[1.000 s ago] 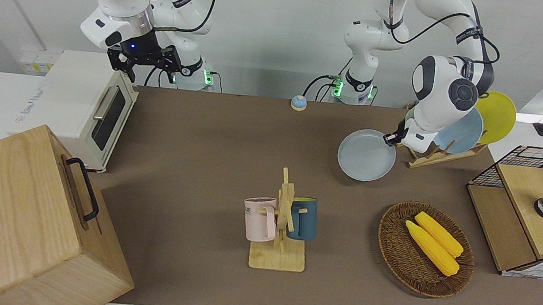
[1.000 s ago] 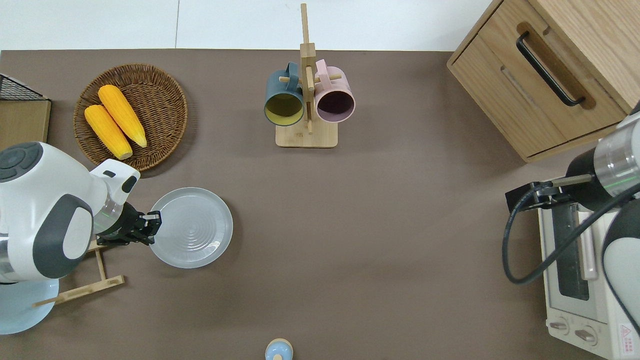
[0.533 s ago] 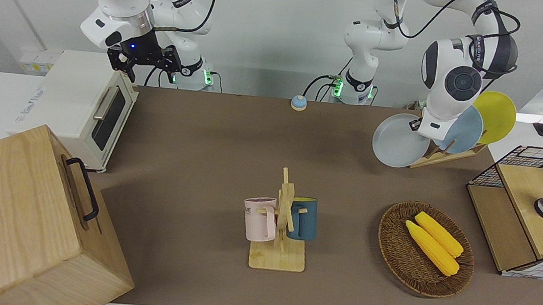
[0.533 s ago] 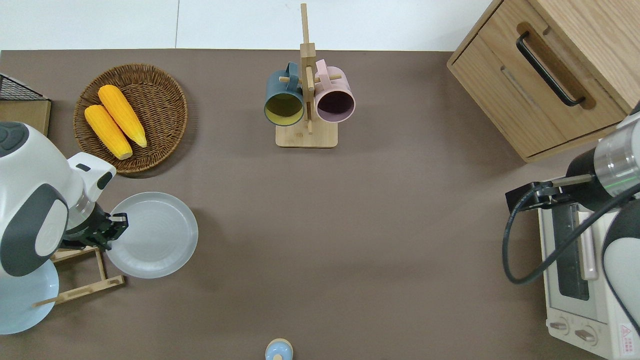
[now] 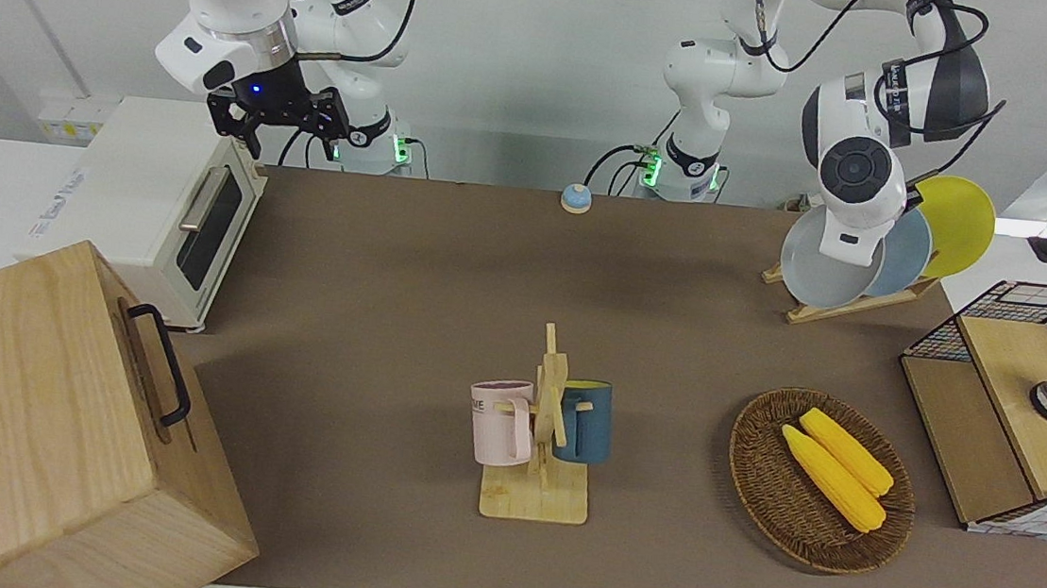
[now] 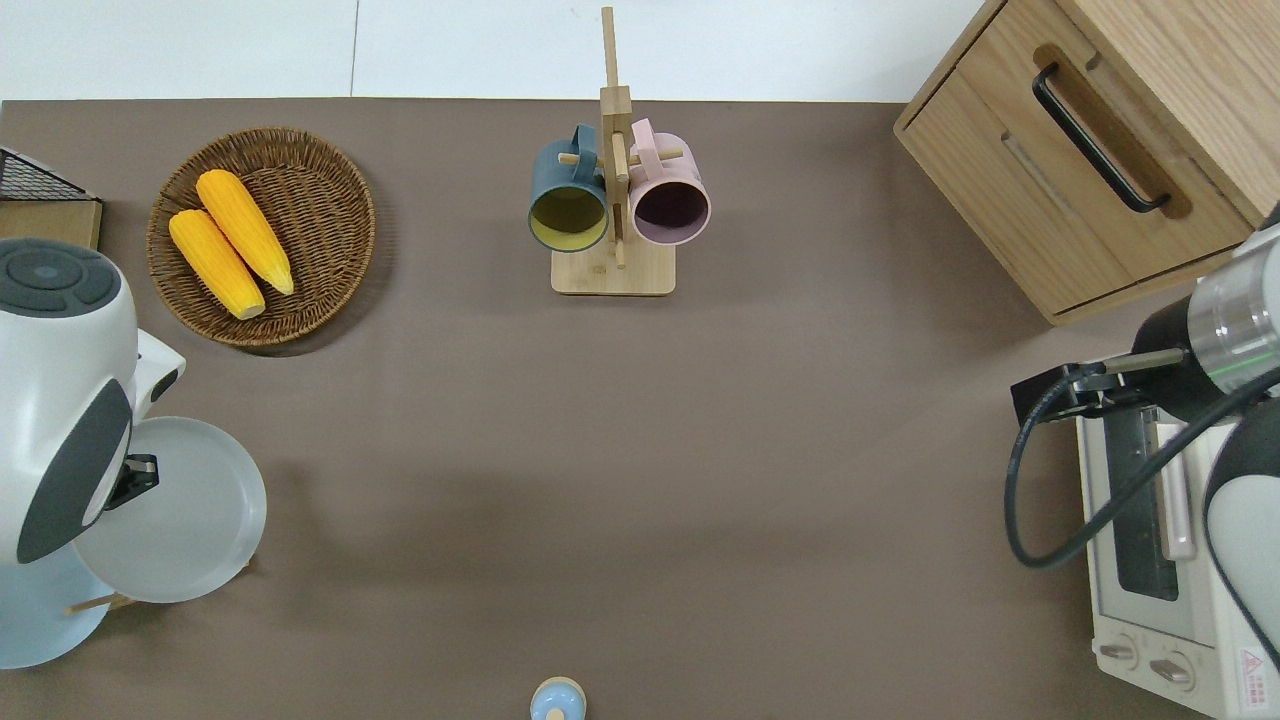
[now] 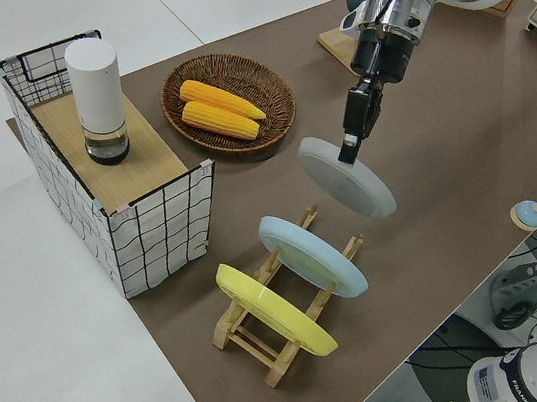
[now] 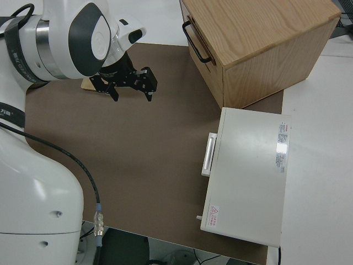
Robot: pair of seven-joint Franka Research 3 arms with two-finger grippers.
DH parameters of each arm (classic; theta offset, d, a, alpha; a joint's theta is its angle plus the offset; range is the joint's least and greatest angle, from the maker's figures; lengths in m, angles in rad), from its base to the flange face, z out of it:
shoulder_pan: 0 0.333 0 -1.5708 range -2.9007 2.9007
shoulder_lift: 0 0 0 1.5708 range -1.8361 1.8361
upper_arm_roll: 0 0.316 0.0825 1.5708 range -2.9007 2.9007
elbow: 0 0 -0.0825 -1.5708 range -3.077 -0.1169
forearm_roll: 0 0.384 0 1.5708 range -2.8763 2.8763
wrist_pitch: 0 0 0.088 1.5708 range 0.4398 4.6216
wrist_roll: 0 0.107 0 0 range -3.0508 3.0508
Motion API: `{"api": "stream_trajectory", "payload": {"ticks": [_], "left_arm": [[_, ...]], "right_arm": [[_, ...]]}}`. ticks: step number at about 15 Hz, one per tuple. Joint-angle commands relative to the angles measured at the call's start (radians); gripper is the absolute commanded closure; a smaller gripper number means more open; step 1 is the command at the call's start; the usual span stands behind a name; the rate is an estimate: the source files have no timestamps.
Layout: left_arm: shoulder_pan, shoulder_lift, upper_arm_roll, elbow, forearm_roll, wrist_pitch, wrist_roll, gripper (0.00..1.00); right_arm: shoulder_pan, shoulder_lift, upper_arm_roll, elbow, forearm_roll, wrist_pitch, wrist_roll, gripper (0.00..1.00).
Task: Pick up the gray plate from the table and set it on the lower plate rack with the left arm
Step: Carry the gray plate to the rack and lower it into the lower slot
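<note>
My left gripper [image 7: 347,153] is shut on the rim of the gray plate [image 7: 350,179] and holds it tilted in the air. The overhead view shows the plate [image 6: 175,525] over the table [image 5: 393,273] at the edge of the lower plate rack [image 7: 276,352]. In the front view the gray plate [image 5: 815,270] overlaps the light blue plate [image 5: 908,257], which stands in the rack [image 5: 849,305] with the yellow plate [image 5: 961,223]. The rack slot nearest the gray plate is free. My right arm is parked, its gripper [image 8: 131,84] open.
A wicker basket [image 6: 300,215] with two corn cobs lies near the rack. A wire crate [image 7: 157,235] with a white cylinder stands at the left arm's end. A mug stand [image 5: 542,428], a toaster oven [image 5: 162,206], a wooden cabinet [image 5: 30,412] and a small bell [image 5: 575,198] also stand on the table.
My left gripper lifted the gray plate off the table and carried it toward the rack, tilting it more upright. The right arm has not moved.
</note>
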Motion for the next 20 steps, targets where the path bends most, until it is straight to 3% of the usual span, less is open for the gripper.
{"api": "stream_trajectory", "payload": {"ticks": [1,8,15,17,18,19,20], "left_arm": [[-0.002,0.019,0.0,-0.023,0.075,-0.018,-0.028,1.0],[0.004,0.072,0.0,-0.05,0.091,-0.017,-0.111,1.0],[0.007,0.082,0.0,-0.08,0.082,-0.015,-0.125,1.0],[0.007,0.083,0.0,-0.08,0.076,-0.012,-0.123,0.67],[0.007,0.083,0.0,-0.078,0.07,-0.012,-0.117,0.36],[0.007,0.083,0.0,-0.078,0.064,-0.011,-0.111,0.15],[0.007,0.083,-0.001,-0.078,0.062,-0.009,-0.109,0.06]], "right_arm": [[-0.026,-0.002,0.023,0.01,-0.007,-0.014,0.013,0.017],[-0.026,-0.002,0.023,0.01,-0.007,-0.014,0.013,0.017],[-0.026,-0.002,0.023,0.01,-0.007,-0.014,0.013,0.017],[-0.026,-0.002,0.023,0.01,-0.007,-0.014,0.013,0.017],[-0.026,-0.002,0.023,0.01,-0.007,-0.014,0.013,0.017],[-0.026,-0.002,0.023,0.01,-0.007,-0.014,0.013,0.017],[-0.026,-0.002,0.023,0.01,-0.007,-0.014,0.013,0.017]]}}
